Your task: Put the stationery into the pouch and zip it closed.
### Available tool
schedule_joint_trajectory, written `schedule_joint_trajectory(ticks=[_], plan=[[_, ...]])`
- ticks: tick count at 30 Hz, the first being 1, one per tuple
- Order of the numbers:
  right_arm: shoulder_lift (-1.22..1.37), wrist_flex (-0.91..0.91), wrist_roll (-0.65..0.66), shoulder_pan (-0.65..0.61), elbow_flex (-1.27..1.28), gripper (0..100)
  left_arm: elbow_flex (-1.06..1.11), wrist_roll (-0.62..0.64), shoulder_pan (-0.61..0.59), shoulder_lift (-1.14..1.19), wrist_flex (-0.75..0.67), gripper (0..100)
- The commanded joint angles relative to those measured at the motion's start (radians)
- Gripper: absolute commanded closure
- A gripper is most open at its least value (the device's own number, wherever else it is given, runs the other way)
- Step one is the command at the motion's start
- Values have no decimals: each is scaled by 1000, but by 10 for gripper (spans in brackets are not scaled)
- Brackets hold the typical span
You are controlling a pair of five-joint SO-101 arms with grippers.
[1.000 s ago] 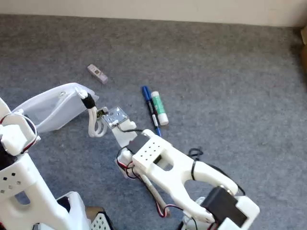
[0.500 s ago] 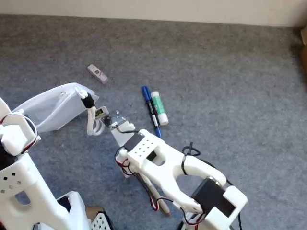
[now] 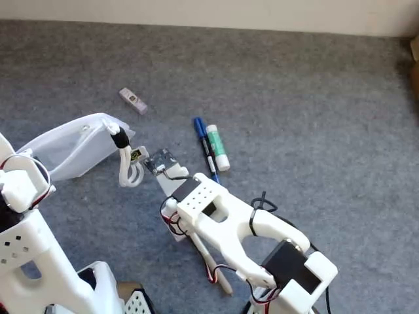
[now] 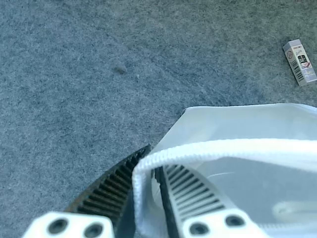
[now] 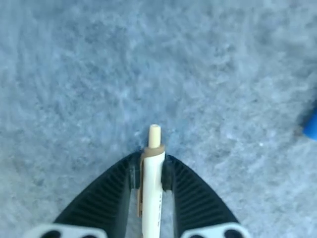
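Soft, even light spreads over the carpet (image 3: pixel 314 98) in the high view, and there's no hard glare anywhere. The white right arm (image 3: pixel 222 216) comes up bright, with only a faint, soft-edged shadow on the carpet beside it. The pouch (image 3: pixel 72 147) glows pale as light passes through its wall. By the left gripper (image 4: pixel 153 158) its rim looks almost washed out. At the right gripper (image 5: pixel 151 157), a small dark shadow hugs the pen (image 5: pixel 151 188).

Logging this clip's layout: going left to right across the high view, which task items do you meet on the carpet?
translucent pouch → small white box → blue pen → green-and-white stick
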Motion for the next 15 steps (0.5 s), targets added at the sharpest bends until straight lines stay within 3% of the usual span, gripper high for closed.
schedule_joint_trajectory(ticks=[1,15], plan=[[-87,24,15,-8,-22,995,4,3,-21,13,-17,993],[-529,21,18,-8,173,995,5,41,-18,13,-14,993]])
